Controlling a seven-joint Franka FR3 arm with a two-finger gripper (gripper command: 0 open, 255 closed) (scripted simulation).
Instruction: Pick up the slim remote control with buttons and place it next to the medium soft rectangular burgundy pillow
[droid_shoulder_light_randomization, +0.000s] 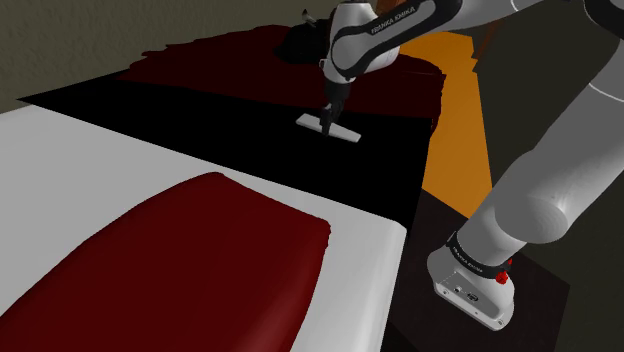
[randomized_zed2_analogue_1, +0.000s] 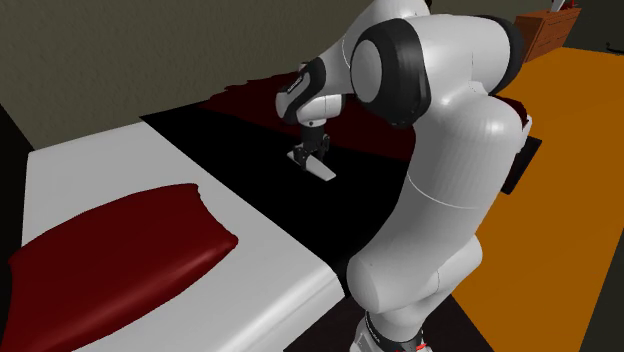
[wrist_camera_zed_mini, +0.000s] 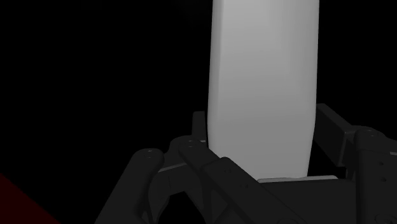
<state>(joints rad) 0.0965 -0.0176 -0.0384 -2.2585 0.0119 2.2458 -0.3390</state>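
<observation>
The remote (droid_shoulder_light_randomization: 330, 129) is a plain pale grey slim slab with no buttons drawn, lying over the black band (droid_shoulder_light_randomization: 200, 140) across the bed. My gripper (droid_shoulder_light_randomization: 329, 114) comes down on it from above and is shut around its middle. In the second exterior view the remote (randomized_zed2_analogue_1: 318, 166) slants down from the gripper (randomized_zed2_analogue_1: 312, 150). Seen from the wrist, the black fingers (wrist_camera_zed_mini: 191, 159) clasp the remote (wrist_camera_zed_mini: 264, 83) on both sides. The burgundy pillow (droid_shoulder_light_randomization: 170, 260) lies on the white part of the bed, well towards the shoulder view's lower left of the remote, and appears as the pillow (randomized_zed2_analogue_1: 110, 250).
A dark red cover (droid_shoulder_light_randomization: 240, 60) spreads over the bed's far end, with a dark lump (droid_shoulder_light_randomization: 300, 42) on it. The white bedding (droid_shoulder_light_randomization: 90, 150) surrounds the pillow. Orange floor (randomized_zed2_analogue_1: 560, 200) runs beside the bed, with a wooden dresser (randomized_zed2_analogue_1: 548, 28) at the back.
</observation>
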